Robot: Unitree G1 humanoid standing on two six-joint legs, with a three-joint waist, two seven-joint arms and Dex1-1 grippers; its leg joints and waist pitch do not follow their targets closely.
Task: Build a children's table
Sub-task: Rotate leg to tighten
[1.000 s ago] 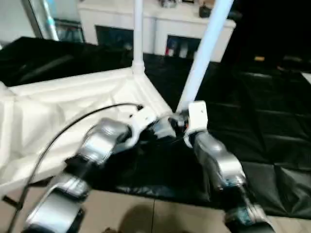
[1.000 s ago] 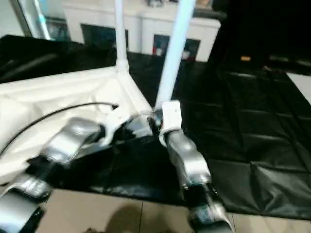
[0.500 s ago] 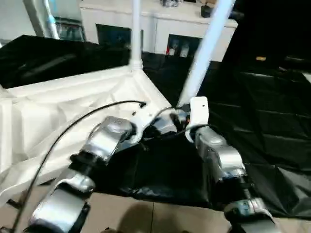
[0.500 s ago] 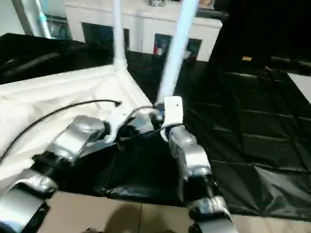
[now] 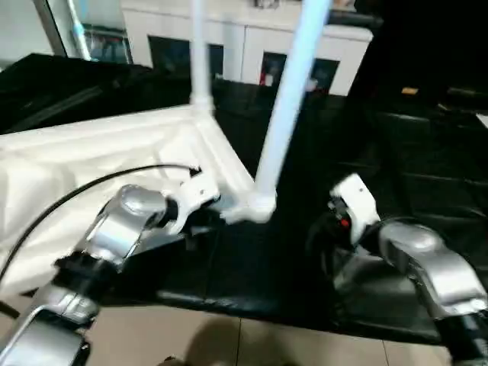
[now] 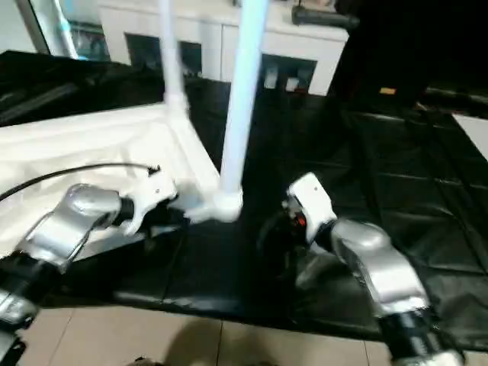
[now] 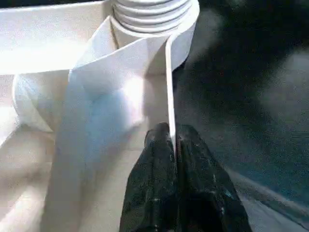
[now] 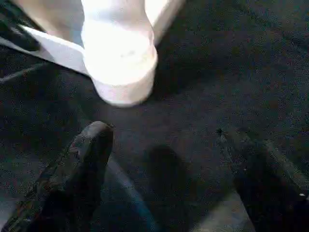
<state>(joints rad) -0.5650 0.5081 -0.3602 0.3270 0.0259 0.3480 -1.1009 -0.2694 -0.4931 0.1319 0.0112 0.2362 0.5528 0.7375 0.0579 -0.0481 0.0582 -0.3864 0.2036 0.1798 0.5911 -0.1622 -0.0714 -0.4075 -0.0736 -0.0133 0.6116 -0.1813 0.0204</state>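
The white tabletop [image 5: 91,156] lies underside up on a black mat. Two white legs stand upright in its sockets: the near leg [image 5: 286,99] in the corner socket [image 5: 255,206] and a far leg [image 5: 200,53] behind it. My left gripper [image 7: 169,133] is shut on a thin rib of the tabletop just beside the near corner socket [image 7: 154,14]. My right gripper [image 8: 164,140] is open, its fingers [image 8: 91,145] wide apart with nothing between them, and it hovers over the mat a short way to the right of the socket [image 8: 120,58].
The black quilted mat [image 5: 412,152] stretches to the right and back. A white cabinet with glass doors [image 5: 252,46] stands behind. Pale floor tiles [image 5: 229,343] show in front. A black cable [image 5: 76,194] arcs over my left forearm.
My right gripper has let go of the near leg, opened and drawn back to the right. The leg stays standing in its socket. The left gripper keeps its hold.
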